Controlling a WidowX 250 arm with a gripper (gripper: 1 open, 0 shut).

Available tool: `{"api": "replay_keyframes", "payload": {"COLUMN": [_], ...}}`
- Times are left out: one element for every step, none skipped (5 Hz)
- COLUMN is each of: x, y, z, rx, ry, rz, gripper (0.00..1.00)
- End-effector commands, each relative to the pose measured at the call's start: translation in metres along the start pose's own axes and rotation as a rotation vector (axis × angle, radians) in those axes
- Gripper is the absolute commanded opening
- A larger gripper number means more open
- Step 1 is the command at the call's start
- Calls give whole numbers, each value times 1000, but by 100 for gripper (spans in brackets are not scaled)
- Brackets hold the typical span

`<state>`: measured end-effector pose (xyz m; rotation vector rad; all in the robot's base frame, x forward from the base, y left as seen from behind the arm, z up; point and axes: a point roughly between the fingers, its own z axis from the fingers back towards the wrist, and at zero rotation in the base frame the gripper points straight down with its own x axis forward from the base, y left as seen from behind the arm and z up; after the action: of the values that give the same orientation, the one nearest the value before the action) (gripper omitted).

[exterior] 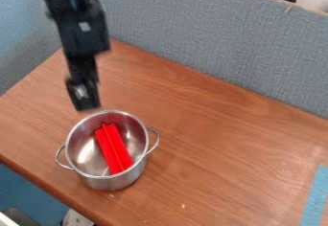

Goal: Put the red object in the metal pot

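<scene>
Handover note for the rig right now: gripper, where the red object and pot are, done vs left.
Gripper: closed, empty, hanging above the table just up and left of the pot, touching nothing.
Red object: lying inside the metal pot, leaning across the bottom toward the near wall.
Metal pot: upright on the wooden table, near its front-left corner.
Done: red object is in the pot and released.
Left: nothing on the placement itself; probably just clear the arm away.
</scene>
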<state>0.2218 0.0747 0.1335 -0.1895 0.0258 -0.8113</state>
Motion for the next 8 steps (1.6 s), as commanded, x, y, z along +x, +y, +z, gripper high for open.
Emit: {"api": "replay_keyframes", "payload": {"x": [-16, -12, -7, 4, 12, -24, -43, -39], "y": [17, 28, 35, 50, 63, 51, 37, 28], "z": [22, 18, 21, 3, -11, 3, 13, -12], "rx": [55, 48, 29, 11, -10, -16, 5, 45], "ry": [-28, -64, -83, -111, -95, -71, -78, -95], "rz": [43, 146, 179, 257, 355, 532, 680, 795], "gripper": [100, 100, 100, 100, 100, 100, 100, 100]}}
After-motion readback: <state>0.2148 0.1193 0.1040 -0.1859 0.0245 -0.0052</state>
